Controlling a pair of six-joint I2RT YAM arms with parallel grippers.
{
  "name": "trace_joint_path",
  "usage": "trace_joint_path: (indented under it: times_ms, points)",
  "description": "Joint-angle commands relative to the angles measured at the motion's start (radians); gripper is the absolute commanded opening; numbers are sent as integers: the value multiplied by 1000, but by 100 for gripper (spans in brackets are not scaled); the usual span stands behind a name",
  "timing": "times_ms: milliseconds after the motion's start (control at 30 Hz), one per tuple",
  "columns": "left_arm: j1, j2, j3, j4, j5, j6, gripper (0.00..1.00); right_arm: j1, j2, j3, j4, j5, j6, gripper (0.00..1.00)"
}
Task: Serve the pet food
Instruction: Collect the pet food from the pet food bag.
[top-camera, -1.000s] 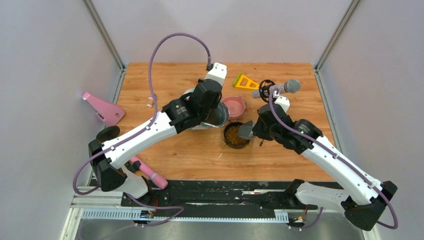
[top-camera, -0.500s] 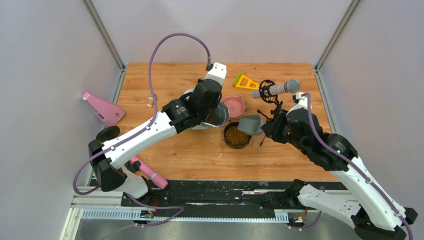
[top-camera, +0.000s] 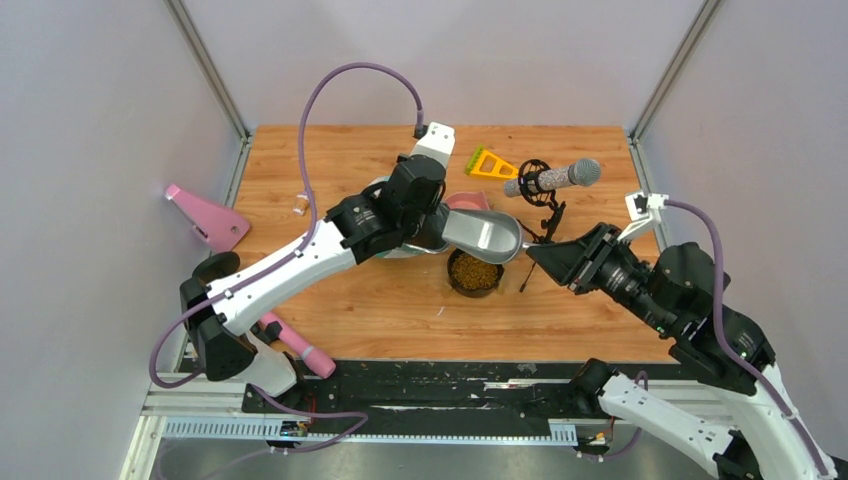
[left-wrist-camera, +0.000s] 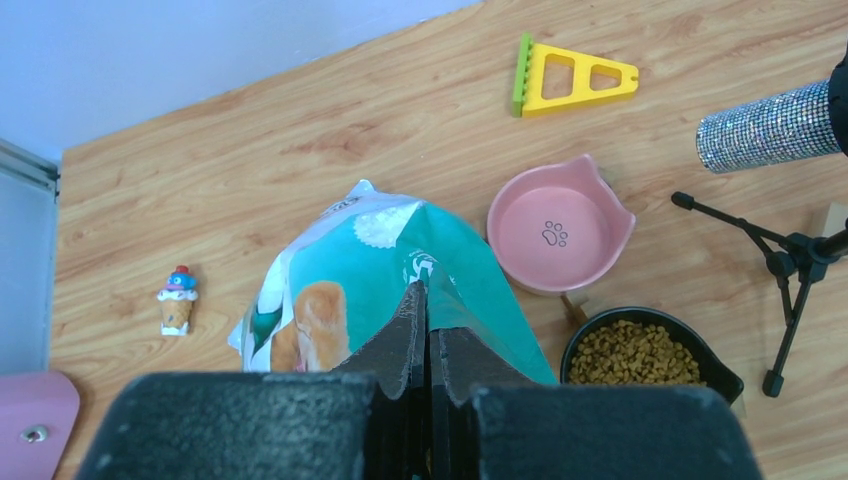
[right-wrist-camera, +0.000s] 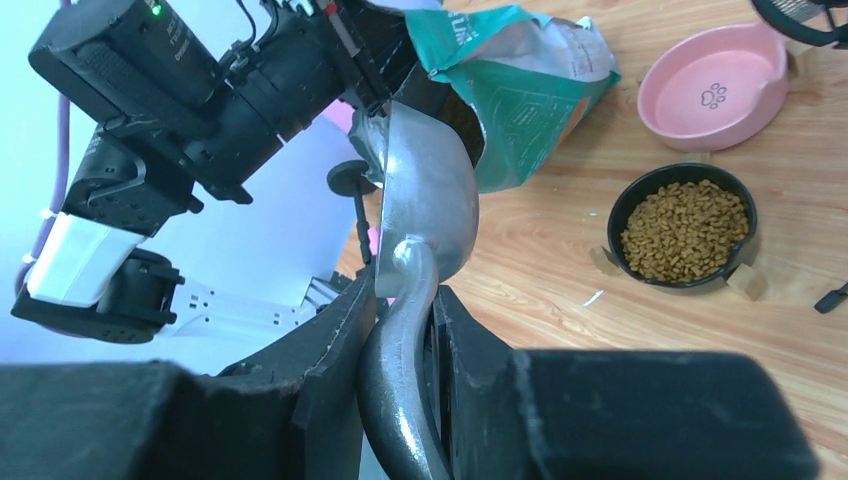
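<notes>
The pet food (top-camera: 474, 271) is a heap of brown kibble in a black bowl (top-camera: 453, 281) at the table's middle; it also shows in the left wrist view (left-wrist-camera: 633, 352) and the right wrist view (right-wrist-camera: 684, 229). My left gripper (top-camera: 425, 222) is shut on the top of the teal and white bag (left-wrist-camera: 370, 262), holding it upright. My right gripper (top-camera: 537, 253) is shut on the handle of the grey scoop (top-camera: 485, 232). The scoop (right-wrist-camera: 421, 190) hangs above the table with its front at the bag (right-wrist-camera: 512, 88). No kibble shows in the scoop.
An empty pink bowl (left-wrist-camera: 560, 226) stands behind the black bowl. A glitter microphone (top-camera: 555, 179) on a small black tripod (left-wrist-camera: 790, 290) stands to the right, and a yellow triangle (top-camera: 489, 164) lies left of it. A small ice-cream toy (left-wrist-camera: 178, 298) sits left of the bag.
My right arm has risen and turned. The scoop has risen from over the black bowl and swung left to the bag. The left gripper and the bag have stayed put.
</notes>
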Motion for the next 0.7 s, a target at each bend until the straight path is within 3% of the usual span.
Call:
trace_joint_path:
  times_ms: [0,267,500,667]
  points:
    - [9,5,88,63,-21,-18,0,-3,60,35,84,-67,-14,0]
    - [9,40,123,47,25,-1,0,-4,321,158,74,44,-14,0]
    - [9,103,197,-5,37,-25,0,-2,636,401,-216,194,78,0]
    - [7,119,207,3,87,-52,0,-1,724,390,-215,200,113,0]
